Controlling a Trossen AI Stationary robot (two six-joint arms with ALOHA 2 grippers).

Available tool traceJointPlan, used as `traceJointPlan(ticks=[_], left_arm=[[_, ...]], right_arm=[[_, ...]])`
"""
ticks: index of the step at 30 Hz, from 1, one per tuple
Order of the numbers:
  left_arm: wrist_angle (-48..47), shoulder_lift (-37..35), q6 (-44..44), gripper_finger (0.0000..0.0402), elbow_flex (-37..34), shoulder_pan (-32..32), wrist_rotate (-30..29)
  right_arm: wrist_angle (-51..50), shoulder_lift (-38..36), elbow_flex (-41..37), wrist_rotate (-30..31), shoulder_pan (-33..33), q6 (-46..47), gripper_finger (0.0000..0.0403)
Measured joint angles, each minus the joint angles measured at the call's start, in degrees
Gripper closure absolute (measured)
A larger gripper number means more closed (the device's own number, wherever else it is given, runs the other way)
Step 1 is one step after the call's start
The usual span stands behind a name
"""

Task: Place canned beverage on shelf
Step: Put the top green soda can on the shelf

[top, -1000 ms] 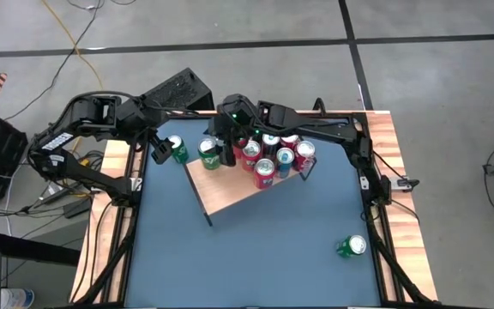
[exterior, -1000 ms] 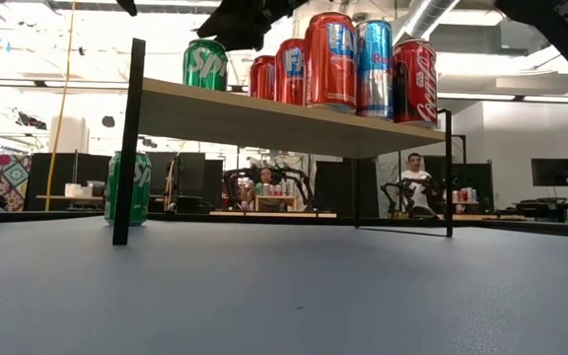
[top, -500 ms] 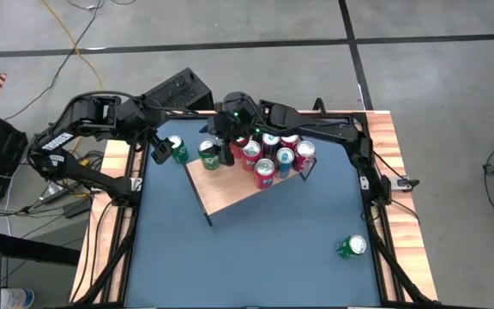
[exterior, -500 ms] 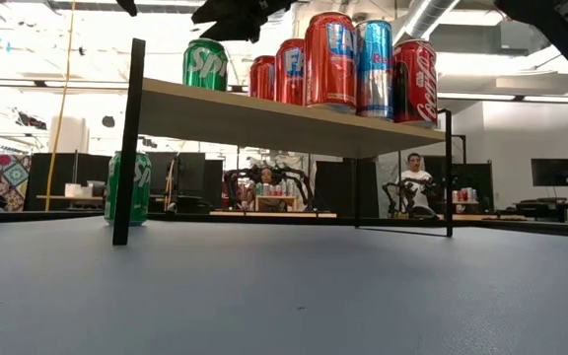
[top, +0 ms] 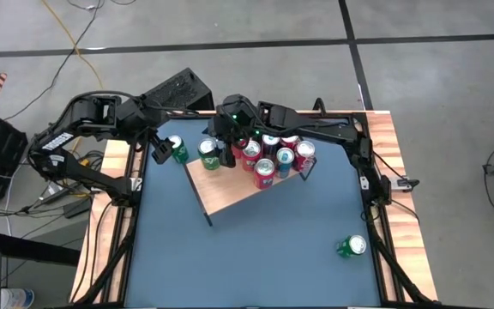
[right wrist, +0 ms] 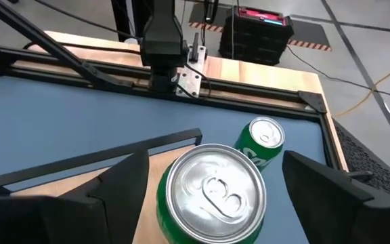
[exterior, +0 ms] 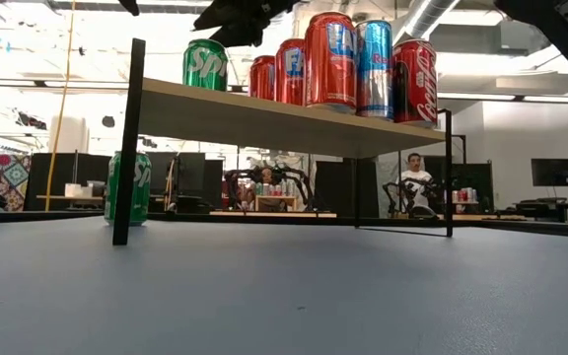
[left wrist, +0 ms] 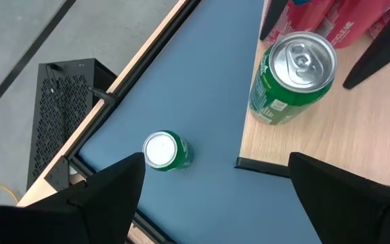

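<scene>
The shelf (top: pixel 243 184) stands at the table's far middle, a light wood board on black legs (exterior: pixel 126 138). A green canned beverage (right wrist: pixel 212 193) stands upright on its far left corner (top: pixel 207 155). My right gripper (right wrist: pixel 215 161) hangs over it, open, one finger on each side of the can with a gap on both sides. My left gripper (left wrist: pixel 215 163) waits open above the table's far left (top: pixel 156 146). Below it a second green can (left wrist: pixel 166 150) stands on the blue tabletop.
Several red, blue and silver cans (top: pixel 273 156) crowd the shelf's far right part (exterior: pixel 348 64). A third green can (top: pixel 351 247) sits near the table's right edge. The blue tabletop (top: pixel 256 257) in front of the shelf is bare. People sit in the room beyond (exterior: pixel 417 173).
My right gripper has opened wider around the green can on the shelf. The can stays upright where it was.
</scene>
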Motion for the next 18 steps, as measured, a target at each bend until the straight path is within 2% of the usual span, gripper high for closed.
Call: traceJointPlan(ticks=[14, 18], left_arm=[[0.65, 0.0, -1.01, 0.0052, 0.0, 0.0, 0.02], [0.65, 0.0, -1.06, 0.0052, 0.0, -0.01, 0.05]], right_arm=[[-0.79, 0.02, 0.0, 0.11, 0.02, -0.5, 0.0077], [-0.7, 2.04, -0.08, 0.27, 0.02, -0.91, 0.0077]])
